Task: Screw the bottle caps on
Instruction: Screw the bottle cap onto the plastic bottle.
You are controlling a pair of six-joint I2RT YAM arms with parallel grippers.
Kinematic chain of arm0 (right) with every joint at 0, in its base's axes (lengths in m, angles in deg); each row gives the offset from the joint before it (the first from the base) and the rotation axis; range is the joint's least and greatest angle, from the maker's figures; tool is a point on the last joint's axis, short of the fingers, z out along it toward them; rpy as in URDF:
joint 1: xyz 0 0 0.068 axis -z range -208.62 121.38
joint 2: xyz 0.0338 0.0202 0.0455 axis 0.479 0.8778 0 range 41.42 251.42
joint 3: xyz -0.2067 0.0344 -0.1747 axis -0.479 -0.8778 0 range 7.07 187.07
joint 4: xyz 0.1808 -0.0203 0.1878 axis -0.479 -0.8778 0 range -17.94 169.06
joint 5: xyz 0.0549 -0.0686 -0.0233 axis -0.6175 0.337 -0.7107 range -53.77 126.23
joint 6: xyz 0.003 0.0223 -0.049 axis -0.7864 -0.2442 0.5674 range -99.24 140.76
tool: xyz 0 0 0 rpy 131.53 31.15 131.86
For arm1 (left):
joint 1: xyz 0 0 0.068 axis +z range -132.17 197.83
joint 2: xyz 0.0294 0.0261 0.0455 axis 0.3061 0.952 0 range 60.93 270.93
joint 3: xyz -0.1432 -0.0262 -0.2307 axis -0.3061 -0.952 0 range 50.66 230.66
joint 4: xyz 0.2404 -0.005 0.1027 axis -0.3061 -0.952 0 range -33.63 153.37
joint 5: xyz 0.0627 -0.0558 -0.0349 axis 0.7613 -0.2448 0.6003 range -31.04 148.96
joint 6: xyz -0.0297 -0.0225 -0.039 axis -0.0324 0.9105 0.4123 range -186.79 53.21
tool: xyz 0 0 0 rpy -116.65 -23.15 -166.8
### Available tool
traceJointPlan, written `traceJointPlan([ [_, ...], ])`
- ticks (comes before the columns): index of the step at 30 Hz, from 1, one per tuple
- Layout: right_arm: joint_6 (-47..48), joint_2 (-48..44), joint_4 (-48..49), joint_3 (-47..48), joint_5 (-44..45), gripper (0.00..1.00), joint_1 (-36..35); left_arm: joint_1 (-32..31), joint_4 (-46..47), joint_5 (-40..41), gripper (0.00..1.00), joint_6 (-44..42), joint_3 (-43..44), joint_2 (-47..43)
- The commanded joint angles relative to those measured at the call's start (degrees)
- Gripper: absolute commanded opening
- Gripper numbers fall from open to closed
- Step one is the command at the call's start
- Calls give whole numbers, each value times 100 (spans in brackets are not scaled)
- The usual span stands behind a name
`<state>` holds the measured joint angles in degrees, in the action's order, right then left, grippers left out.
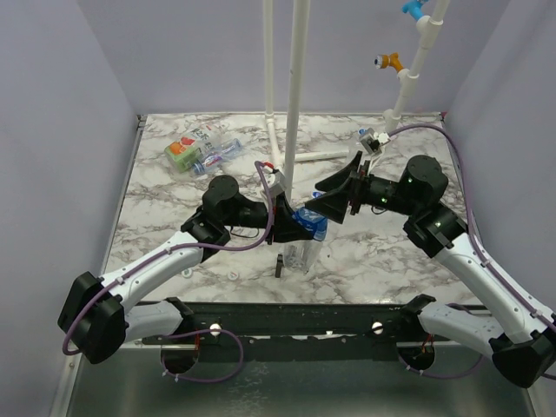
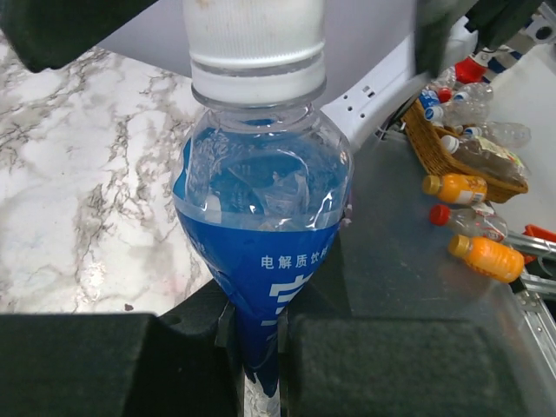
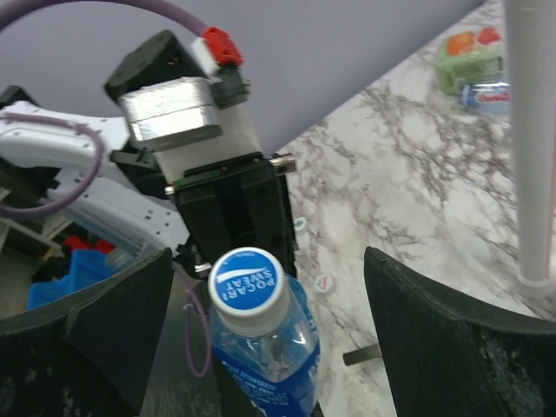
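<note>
A clear bottle with a blue label [image 2: 261, 261] is pinched low on its crushed body by my left gripper [image 2: 261, 328], which is shut on it. The bottle leans toward the right arm above the table's middle [image 1: 311, 222]. On its neck sits a white bottle cap [image 2: 254, 39] with a blue printed top [image 3: 248, 278]. My right gripper [image 3: 268, 291] stands open, its two black fingers [image 3: 460, 347] apart on either side of the cap without touching it. Two loose bottle caps [image 3: 323, 282] lie on the marble below. In the top view the right gripper [image 1: 334, 198] is just right of the bottle.
More bottles [image 1: 195, 155], one with a green and orange label, lie at the back left. A black T-shaped tool [image 1: 280, 263] lies under the held bottle. White pipes [image 1: 295, 87] rise behind. A basket of bottles [image 2: 469, 156] stands off the table.
</note>
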<state>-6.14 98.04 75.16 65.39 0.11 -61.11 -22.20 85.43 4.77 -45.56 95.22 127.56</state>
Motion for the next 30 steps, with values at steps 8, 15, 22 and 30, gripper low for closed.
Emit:
traceJointPlan([
  [8, -985, 172, 1860, -363, -1538, 65, 52, 22, 762, -618, 0, 373, -158, 43],
  [15, -954, 56, 1658, -359, -1329, 47, 50, 23, 799, -521, 0, 381, -187, 126],
  [22, -543, 65, 722, -102, -757, 17, 50, 22, 683, 34, 0, 433, -178, 261],
  [30, -271, 321, -1092, 253, 1205, 1, 34, -872, -574, 3779, 0, -448, 450, 299],
])
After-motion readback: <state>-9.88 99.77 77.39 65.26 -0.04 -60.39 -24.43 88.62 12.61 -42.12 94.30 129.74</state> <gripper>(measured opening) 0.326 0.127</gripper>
